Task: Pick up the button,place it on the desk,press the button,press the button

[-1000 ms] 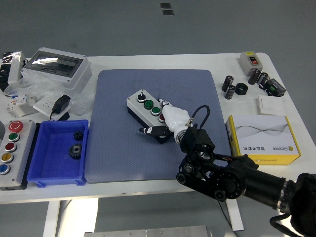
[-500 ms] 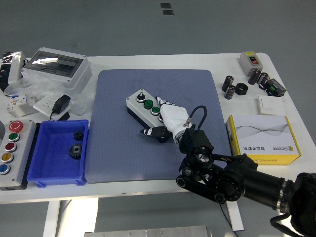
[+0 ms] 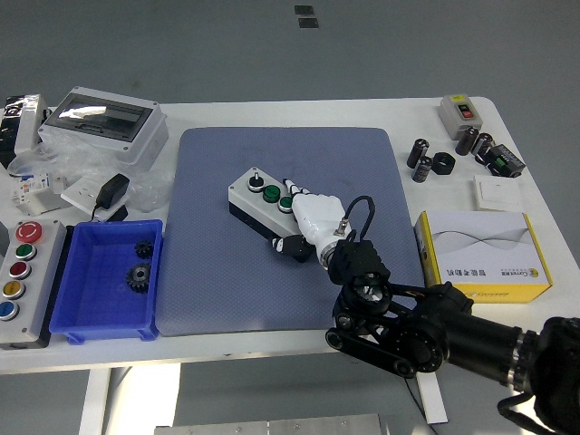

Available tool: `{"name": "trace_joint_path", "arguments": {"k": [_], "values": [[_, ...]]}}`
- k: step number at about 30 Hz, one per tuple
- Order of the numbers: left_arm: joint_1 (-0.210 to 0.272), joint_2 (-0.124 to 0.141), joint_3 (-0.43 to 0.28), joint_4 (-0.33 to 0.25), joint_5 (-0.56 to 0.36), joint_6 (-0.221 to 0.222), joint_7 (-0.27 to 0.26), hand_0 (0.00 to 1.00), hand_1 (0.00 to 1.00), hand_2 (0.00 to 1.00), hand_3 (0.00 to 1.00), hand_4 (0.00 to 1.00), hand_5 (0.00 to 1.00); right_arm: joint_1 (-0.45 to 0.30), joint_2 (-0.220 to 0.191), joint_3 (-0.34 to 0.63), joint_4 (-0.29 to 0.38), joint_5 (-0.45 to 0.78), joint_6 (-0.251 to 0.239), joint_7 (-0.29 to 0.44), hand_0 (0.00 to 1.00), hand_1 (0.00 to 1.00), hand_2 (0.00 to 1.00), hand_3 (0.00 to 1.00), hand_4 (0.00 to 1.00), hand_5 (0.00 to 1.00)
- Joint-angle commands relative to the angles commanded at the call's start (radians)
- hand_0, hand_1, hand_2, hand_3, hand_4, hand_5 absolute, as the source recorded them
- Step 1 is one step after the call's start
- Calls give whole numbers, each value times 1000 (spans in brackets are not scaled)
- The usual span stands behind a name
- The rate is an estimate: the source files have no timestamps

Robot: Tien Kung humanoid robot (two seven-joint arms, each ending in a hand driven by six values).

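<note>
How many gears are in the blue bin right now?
2: one gear toward the far end of the blue bin, the other gear just nearer, both by its right wall. None looks hidden.

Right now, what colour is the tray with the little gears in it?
Blue. The tray shows clearly in the head view, with two dark gears inside.

Looks like an electronics workshop or robotics lab. White table [image 3: 272, 113] over grey floor, strewn with capacitors [image 3: 422, 161], switch boxes [image 3: 20, 272], a clear-lidded enclosure [image 3: 104, 122], gears [image 3: 138, 263] in a blue bin [image 3: 63, 313].
</note>
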Motion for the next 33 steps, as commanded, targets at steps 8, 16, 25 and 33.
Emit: {"name": "trace_joint_path", "arguments": {"k": [8, 16, 25, 33], "values": [[0, 0, 6, 0, -6, 3, -5, 618, 599, 556, 600, 680, 129, -2, -2, -1, -3, -14, 2, 0, 114, 432, 673, 998, 352, 2], [4, -1, 7, 0, -6, 7, -3, 618, 600, 557, 600, 681, 130, -6, -22, 39, 48, -45, -47, 9, 101, 384, 545, 998, 120, 2], [7, -6, 6, 0, -1, 10, -2, 618, 603, 563, 601, 713, 162, -14, -159, 72, 224, 49, -97, 204, 17, 267, 371, 818, 110, 2], [8, -14, 8, 0, 1, 11, 0, 619, 603, 564, 601, 720, 171, -50, -352, 39, 415, 80, 5, 429, 8, 241, 368, 615, 113, 2]]}}
